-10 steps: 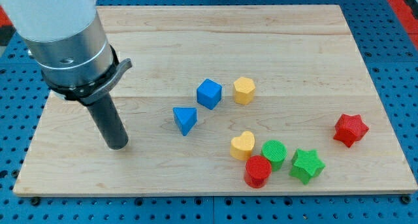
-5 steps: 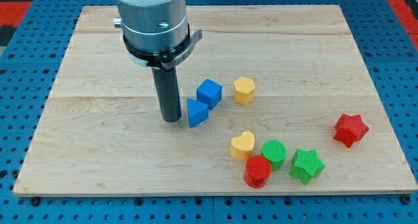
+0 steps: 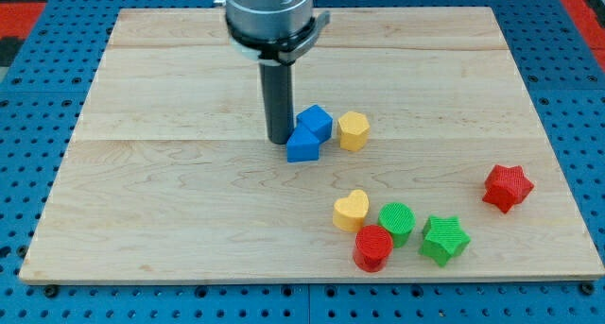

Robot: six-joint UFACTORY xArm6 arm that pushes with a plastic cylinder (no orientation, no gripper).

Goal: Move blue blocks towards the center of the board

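My tip (image 3: 280, 139) rests on the board near its middle, just left of two blue blocks. The blue triangle (image 3: 302, 146) sits right beside the tip, touching or nearly touching it. The blue cube (image 3: 315, 122) is just above and to the right of the triangle, pressed against it. Both blue blocks lie close to the board's centre.
A yellow hexagon (image 3: 354, 130) stands just right of the blue cube. At lower right are a yellow heart (image 3: 351, 211), a green cylinder (image 3: 396, 221), a red cylinder (image 3: 373, 247) and a green star (image 3: 444, 239). A red star (image 3: 508, 187) is at the far right.
My tip swept from the board's left to its middle and then upward. It pushed the blue triangle right and up against the blue cube, which shifted slightly up-right.
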